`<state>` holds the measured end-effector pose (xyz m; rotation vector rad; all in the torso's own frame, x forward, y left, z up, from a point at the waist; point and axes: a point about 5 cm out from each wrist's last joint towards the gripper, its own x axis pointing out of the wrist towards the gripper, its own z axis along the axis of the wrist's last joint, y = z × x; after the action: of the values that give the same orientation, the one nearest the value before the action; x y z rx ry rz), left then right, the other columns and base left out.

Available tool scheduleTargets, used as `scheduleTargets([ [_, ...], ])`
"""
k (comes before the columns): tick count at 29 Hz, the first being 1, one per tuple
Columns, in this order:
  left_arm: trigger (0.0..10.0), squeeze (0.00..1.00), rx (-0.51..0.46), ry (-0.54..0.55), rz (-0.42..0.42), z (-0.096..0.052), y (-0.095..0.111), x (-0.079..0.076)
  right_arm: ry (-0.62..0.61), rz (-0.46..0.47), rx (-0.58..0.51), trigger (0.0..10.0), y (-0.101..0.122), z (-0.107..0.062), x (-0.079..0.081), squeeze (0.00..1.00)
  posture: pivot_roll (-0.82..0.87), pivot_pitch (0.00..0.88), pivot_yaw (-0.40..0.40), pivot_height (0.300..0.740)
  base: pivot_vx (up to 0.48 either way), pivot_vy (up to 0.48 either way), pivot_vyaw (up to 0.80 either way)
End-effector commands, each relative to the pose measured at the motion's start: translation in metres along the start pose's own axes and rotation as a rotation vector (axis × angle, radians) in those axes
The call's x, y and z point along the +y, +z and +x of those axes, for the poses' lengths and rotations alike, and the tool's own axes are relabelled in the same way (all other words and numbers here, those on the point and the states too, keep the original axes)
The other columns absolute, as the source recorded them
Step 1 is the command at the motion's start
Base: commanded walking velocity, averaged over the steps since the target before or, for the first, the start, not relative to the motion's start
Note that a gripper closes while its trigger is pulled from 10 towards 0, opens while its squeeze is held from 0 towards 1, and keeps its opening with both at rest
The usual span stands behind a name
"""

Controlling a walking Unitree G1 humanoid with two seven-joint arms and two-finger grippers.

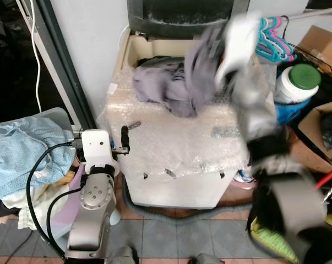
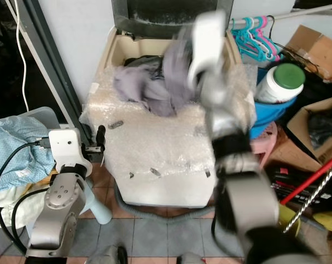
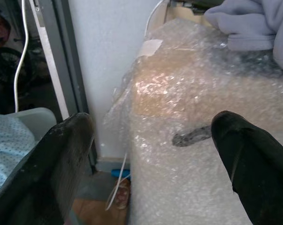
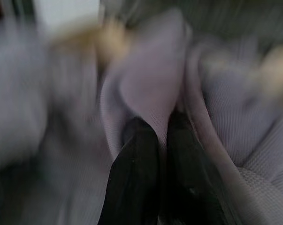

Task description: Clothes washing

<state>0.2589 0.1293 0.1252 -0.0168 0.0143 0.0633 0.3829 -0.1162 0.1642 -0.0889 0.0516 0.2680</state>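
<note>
Right gripper (image 4: 162, 140): fingers pinched on fold of soft grey knitted garment (image 1: 171, 88), draped over bubble-wrapped white washing machine (image 1: 177, 148). Light, limp, likely snags; grip bunched folds. Left gripper (image 3: 155, 154): spread wide, empty.

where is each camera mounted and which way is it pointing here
Left eye: head, looking down at the bubble-wrapped washer; both arms show.
Right eye: same scene; grey garment draped over the washer's rim.
Left wrist: along the open left gripper toward the washer's side.
Right wrist: right gripper pinching that garment, blurred.
</note>
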Motion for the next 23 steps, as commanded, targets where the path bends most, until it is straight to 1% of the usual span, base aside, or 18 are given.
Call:
scheduleTargets([
  [1, 10.0, 0.0, -0.005, -0.027, -0.016, 0.001, 0.002, -0.006, -0.041, 0.016, -0.068, 10.0, 0.017, -0.002, -0.006, 0.0, -0.03, 0.0, 0.041, 0.74, 0.0, 0.0, 0.0],
  [3, 10.0, 0.0, -0.005, -0.029, -0.018, 0.002, 0.002, -0.007, -0.05, 0.028, -0.072, 10.0, 0.016, -0.004, -0.007, 0.0, -0.03, 0.0, 0.041, 0.74, 0.0, 0.0, 0.0],
  [6, 10.0, 0.0, -0.016, -0.038, -0.024, 0.002, 0.004, -0.006, -0.059, 0.057, -0.124, 10.0, 0.02, -0.011, -0.005, 0.0, -0.03, 0.0, 0.049, 0.74, 0.314, 0.0, 0.0],
  [7, 10.0, 0.0, -0.016, -0.038, -0.024, 0.002, 0.004, -0.006, -0.059, 0.057, -0.124, 10.0, 0.02, -0.011, -0.005, 0.0, -0.03, 0.0, 0.049, 0.74, 0.349, 0.0, 0.0],
  [10, 10.0, 0.0, -0.02, -0.037, -0.025, 0.002, 0.005, -0.005, -0.018, 0.049, -0.195, 10.0, 0.031, -0.016, 0.001, 0.0, -0.02, 0.0, 0.046, 0.74, 0.48, 0.0, 0.0],
  [12, 10.0, 0.0, -0.019, -0.034, -0.024, 0.002, 0.005, -0.003, 0.024, -0.029, -0.26, 10.0, 0.045, -0.018, 0.007, 0.0, -0.02, 0.0, 0.047, 0.74, 0.48, 0.0, 0.0],
  [13, 10.0, 0.0, -0.016, -0.032, -0.026, 0.001, 0.004, -0.003, 0.072, -0.09, -0.318, 10.0, 0.054, -0.019, 0.013, 0.0, -0.02, 0.0, 0.047, 0.74, 0.48, 0.0, 0.0],
  [14, 10.0, 0.0, -0.015, -0.031, -0.027, 0.001, 0.004, -0.003, 0.085, -0.105, -0.332, 10.0, 0.056, -0.02, 0.015, 0.0, -0.02, 0.0, 0.047, 0.74, 0.48, 0.0, 0.0],
  [15, 10.0, 0.0, -0.015, -0.032, -0.027, 0.001, 0.004, -0.003, 0.091, -0.186, -0.364, 10.0, 0.064, -0.019, 0.017, 0.0, -0.02, 0.0, 0.048, 0.74, 0.48, 0.0, 0.66],
  [17, 10.0, 0.0, -0.014, -0.032, -0.028, 0.002, 0.004, -0.003, 0.107, -0.202, -0.385, 10.0, 0.072, -0.017, 0.019, 0.0, -0.02, 0.0, 0.048, 0.74, 0.422, 0.0, 0.66],
  [18, 10.0, 0.0, -0.015, -0.034, -0.028, 0.002, 0.005, -0.004, 0.126, -0.194, -0.42, 10.0, 0.083, -0.015, 0.021, 0.0, -0.02, 0.0, 0.049, 0.74, 0.345, 0.0, 0.65],
  [19, 10.0, 0.0, -0.015, -0.034, -0.028, 0.002, 0.005, -0.004, 0.126, -0.194, -0.42, 10.0, 0.083, -0.015, 0.021, 0.0, -0.02, 0.0, 0.049, 0.74, 0.345, 0.0, 0.65],
  [22, 10.0, 0.0, -0.014, -0.035, -0.029, 0.002, 0.005, -0.005, 0.153, -0.204, -0.451, 10.0, 0.094, -0.015, 0.022, 0.0, -0.02, 0.0, 0.048, 0.74, 0.33, 0.0, 0.66],
  [23, 10.0, 0.0, -0.007, -0.03, -0.029, 0.003, 0.004, -0.005, 0.173, -0.217, -0.471, 10.0, 0.1, -0.015, 0.023, 0.0, -0.02, 0.0, 0.047, 0.74, 0.0, 0.0, 0.64],
])
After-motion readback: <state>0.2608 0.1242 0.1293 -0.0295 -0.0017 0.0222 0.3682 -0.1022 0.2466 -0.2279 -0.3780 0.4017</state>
